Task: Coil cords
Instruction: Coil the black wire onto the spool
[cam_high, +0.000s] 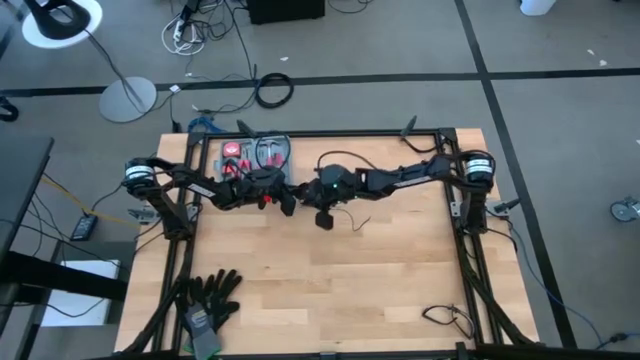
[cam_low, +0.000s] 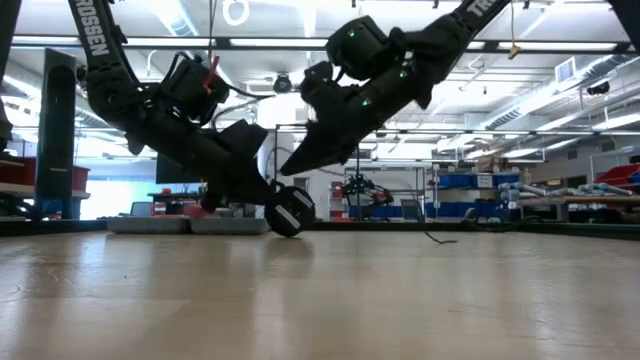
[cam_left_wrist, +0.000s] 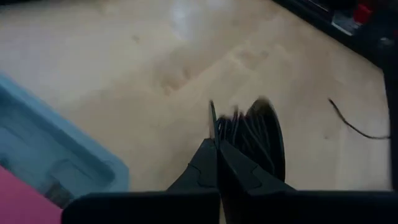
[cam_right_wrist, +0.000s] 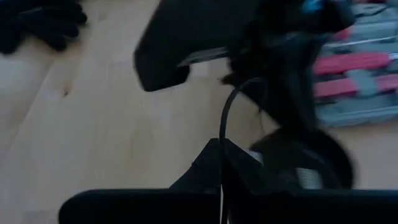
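Crowding: both arms meet at the table's far middle, beside the tool tray (cam_high: 255, 153).
Left gripper (cam_left_wrist: 216, 163): fingers pressed together on the cord (cam_left_wrist: 249, 134) wound at the puck (cam_low: 289, 211).
Right gripper (cam_right_wrist: 221, 163): fingers together, pinching the cord's wire.
Free room: your near half — bare wood, gloves (cam_high: 208, 298) at its left corner.

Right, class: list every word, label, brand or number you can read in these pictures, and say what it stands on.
"TROSSEN", partly cut off, white letters on the left arm's link in the low view.
"TR...", only the first letters showing, on the right arm's link at that view's top edge.
The label on the gloves is too small to read.
The tool tray shows no readable text.
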